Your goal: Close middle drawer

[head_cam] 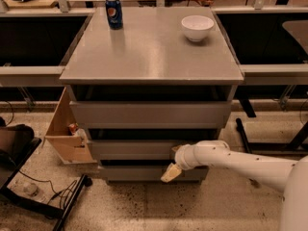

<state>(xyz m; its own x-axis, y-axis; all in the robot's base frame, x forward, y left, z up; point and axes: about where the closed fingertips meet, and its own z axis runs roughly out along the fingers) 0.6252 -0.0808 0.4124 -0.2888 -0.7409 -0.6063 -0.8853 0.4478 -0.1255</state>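
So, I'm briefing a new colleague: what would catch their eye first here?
The white robot arm reaches in from the right, with its claw low down by the front of the wide grey handle-less middle drawer. On the flat grey tabletop stand a blue soda can at the back left and a round white bowl at the back right.

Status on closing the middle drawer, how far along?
Approach looks done: the gripper sits at the wide flat grey middle drawer front, right of centre. In hand: the push. Left: a dark gap shows above it; fully seated or not, I cannot tell.
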